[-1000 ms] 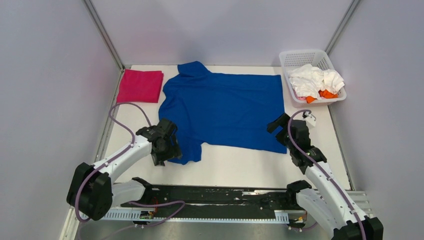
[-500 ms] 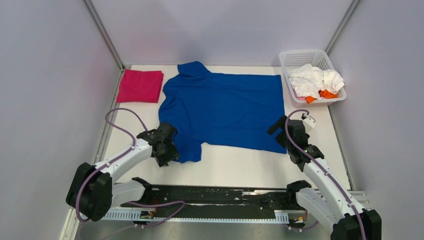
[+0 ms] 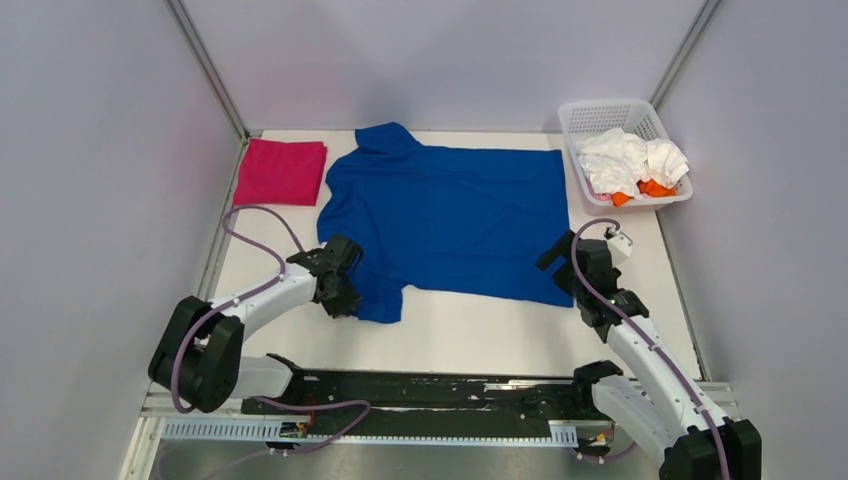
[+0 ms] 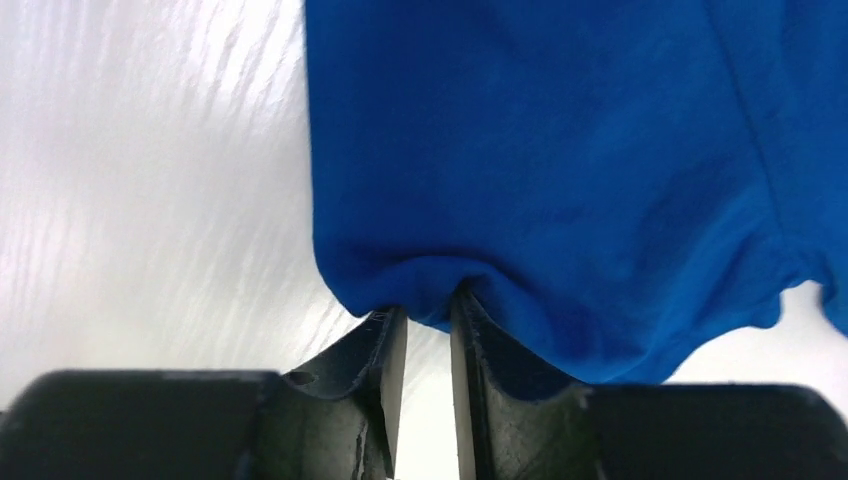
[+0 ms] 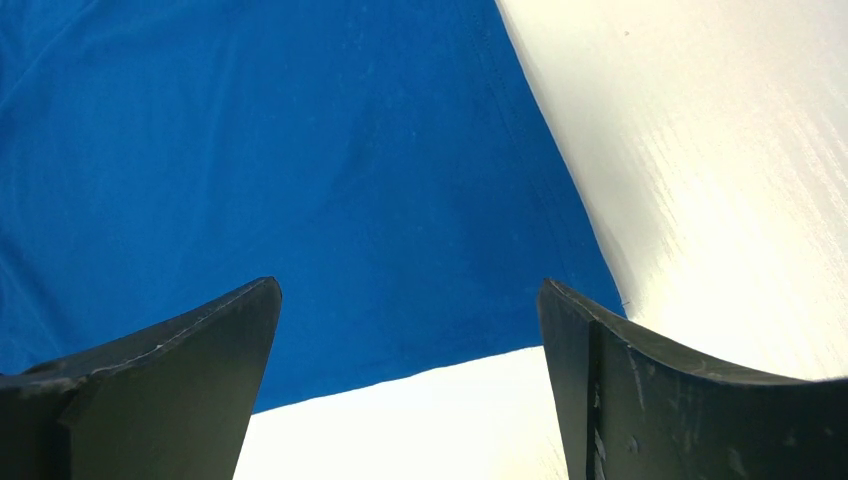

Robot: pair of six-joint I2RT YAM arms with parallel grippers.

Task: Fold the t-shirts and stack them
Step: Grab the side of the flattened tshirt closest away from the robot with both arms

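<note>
Left tool [image 4: 428,305] pinching blue t-shirt [image 3: 450,215] sleeve edge, right tool [image 5: 408,287] wide open at hem corner

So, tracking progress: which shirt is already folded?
The magenta-pink shirt, a neat rectangle far left; the blue shirt lies spread flat, the white and orange shirts sit bunched in the basket.

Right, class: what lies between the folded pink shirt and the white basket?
The blue t-shirt, spread flat; the top view shows it.
</note>
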